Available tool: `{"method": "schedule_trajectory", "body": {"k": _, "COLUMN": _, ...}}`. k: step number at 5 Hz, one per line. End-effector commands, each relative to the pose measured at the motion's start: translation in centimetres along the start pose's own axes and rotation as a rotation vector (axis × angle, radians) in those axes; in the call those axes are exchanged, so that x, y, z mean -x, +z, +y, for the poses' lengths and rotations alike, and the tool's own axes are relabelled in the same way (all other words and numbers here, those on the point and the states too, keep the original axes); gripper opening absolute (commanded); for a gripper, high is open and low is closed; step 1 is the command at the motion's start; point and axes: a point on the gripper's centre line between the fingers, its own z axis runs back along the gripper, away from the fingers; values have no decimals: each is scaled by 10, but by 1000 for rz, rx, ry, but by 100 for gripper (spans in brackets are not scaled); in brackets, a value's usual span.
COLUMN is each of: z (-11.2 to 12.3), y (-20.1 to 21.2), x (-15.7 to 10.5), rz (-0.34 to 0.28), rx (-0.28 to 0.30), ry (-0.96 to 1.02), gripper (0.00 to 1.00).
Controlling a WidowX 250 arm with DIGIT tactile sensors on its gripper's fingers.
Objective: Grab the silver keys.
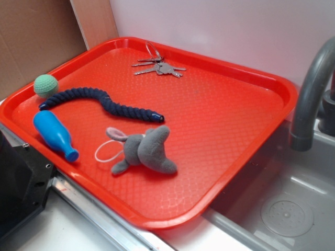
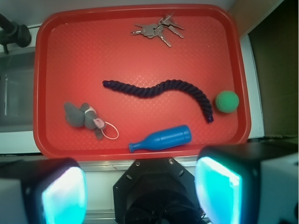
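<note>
The silver keys (image 1: 159, 66) lie fanned out on a wire ring at the far edge of the red tray (image 1: 225, 110). In the wrist view the keys (image 2: 157, 30) are at the top middle of the tray (image 2: 65, 51). My gripper (image 2: 140, 196) is open and empty, its two pads (image 2: 63, 196) wide apart at the bottom of the wrist view, high above the tray's near edge and far from the keys. The gripper does not show in the exterior view.
On the tray lie a dark blue rope (image 1: 102, 102), a green ball (image 1: 45, 84), a blue bottle-shaped toy (image 1: 54, 135) and a grey plush toy (image 1: 146, 150) with a white loop. A grey faucet (image 1: 311, 94) and sink stand right of the tray. The robot base (image 2: 156, 191) sits below the gripper.
</note>
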Motion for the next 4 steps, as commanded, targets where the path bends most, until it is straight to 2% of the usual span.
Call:
{"method": "schedule_trajectory", "body": {"k": 1, "z": 0, "y": 0, "x": 0, "rz": 0, "rx": 0, "ry": 0, "gripper": 100}}
{"method": "schedule_trajectory", "body": {"k": 2, "z": 36, "y": -44, "x": -33, "rz": -115, "rx": -67, "ry": 240, "gripper": 100}}
{"method": "schedule_trajectory", "body": {"k": 3, "z": 58, "y": -63, "x": -68, "rz": -247, "rx": -164, "ry": 208, "gripper": 100}}
{"method": "schedule_trajectory", "body": {"k": 4, "z": 79, "y": -76, "x": -93, "rz": -465, "rx": -207, "ry": 289, "gripper": 100}}
